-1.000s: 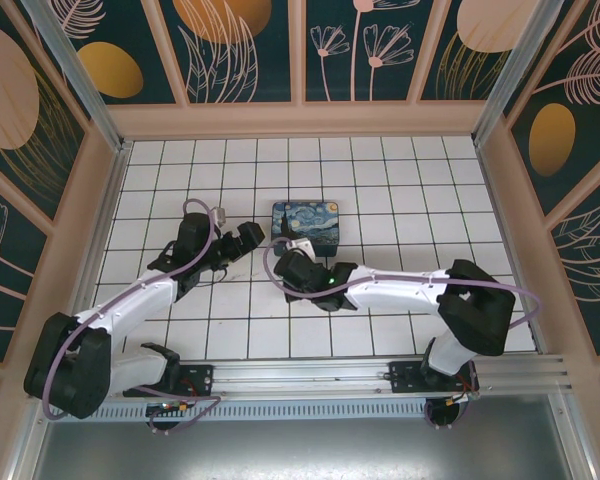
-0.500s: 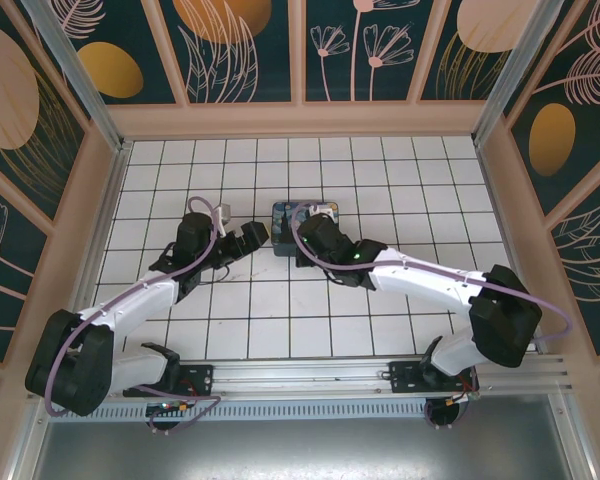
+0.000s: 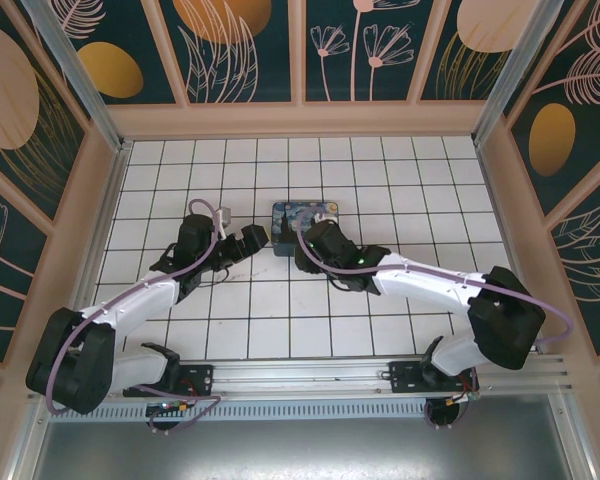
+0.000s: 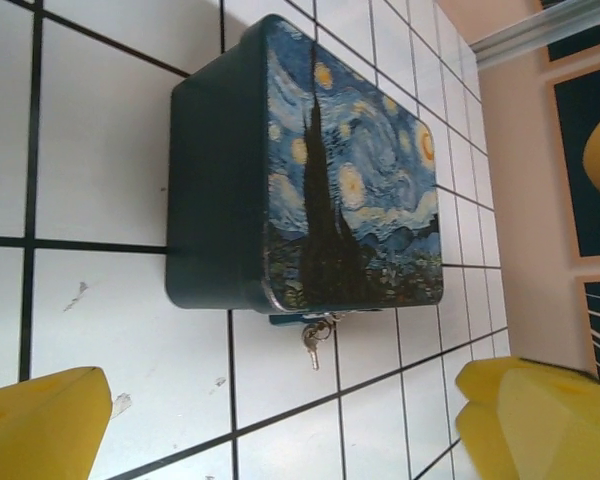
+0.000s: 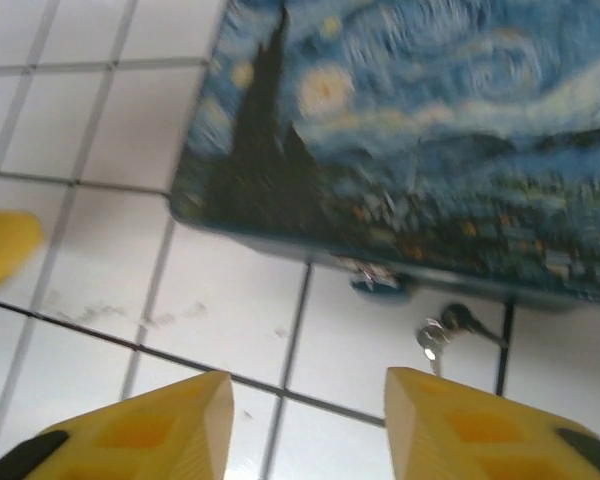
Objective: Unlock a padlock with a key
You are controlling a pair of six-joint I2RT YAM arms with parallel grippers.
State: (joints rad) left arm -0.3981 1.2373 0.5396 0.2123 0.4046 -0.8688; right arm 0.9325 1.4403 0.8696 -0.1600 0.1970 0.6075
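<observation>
The starry-night box (image 4: 340,170) lies on the white tiles. A sliver of the blue padlock (image 4: 292,319) pokes out from under its near edge, and the small metal key (image 4: 313,343) on a ring hangs right beside it. In the right wrist view the padlock (image 5: 380,284) and key (image 5: 430,342) sit just ahead of my right gripper (image 5: 305,420), which is open with nothing between its yellow fingers (image 5: 145,430). My left gripper (image 4: 280,430) is wide open, short of the box. From above, the left gripper (image 3: 257,238) and the right gripper (image 3: 300,240) flank the box's near-left corner.
The box (image 3: 305,215) stands mid-floor, with wooden walls (image 3: 300,120) on three sides. Purple cables (image 3: 205,215) loop over both arms. A metal rail (image 3: 310,375) runs along the near edge.
My right arm swung up to the box's near edge. Its jaws, shut before, now stand apart. The left arm has barely moved.
</observation>
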